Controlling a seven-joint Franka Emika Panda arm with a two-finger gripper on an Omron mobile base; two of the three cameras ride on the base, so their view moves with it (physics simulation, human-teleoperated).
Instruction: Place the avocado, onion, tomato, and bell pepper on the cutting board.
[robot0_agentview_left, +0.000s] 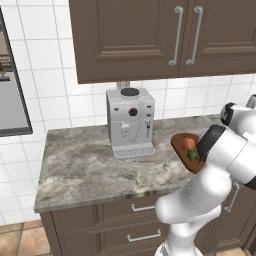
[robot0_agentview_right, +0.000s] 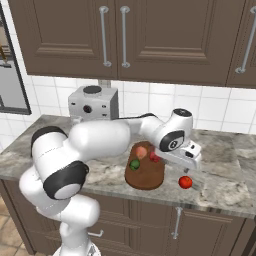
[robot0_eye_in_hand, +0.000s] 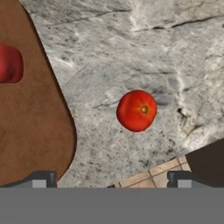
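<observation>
Hand view: tomato (robot0_eye_in_hand: 137, 110) at centre on the counter (robot0_eye_in_hand: 131, 52), apart from the cutting board (robot0_eye_in_hand: 30, 127) at left.
Gripper (robot0_agentview_right: 189, 170): fingers spread wide, holding nothing.
Board, right base view: onion (robot0_agentview_right: 141, 151), avocado (robot0_agentview_right: 134, 163), bell pepper (robot0_agentview_right: 154, 157) lying on it.

A grey coffee machine (robot0_agentview_left: 130, 122) stands on the marbled worktop (robot0_agentview_left: 85, 167) against the white tiled wall (robot0_agentview_left: 47, 75), beneath brown cupboards (robot0_agentview_left: 165, 35); drawers (robot0_agentview_left: 125, 225) sit below

table (robot0_eye_in_hand: 131, 48): grey veined stone, matt
cutting board (robot0_eye_in_hand: 30, 127): reddish-brown wood, smooth
tomato (robot0_eye_in_hand: 136, 110): glossy red skin
</observation>
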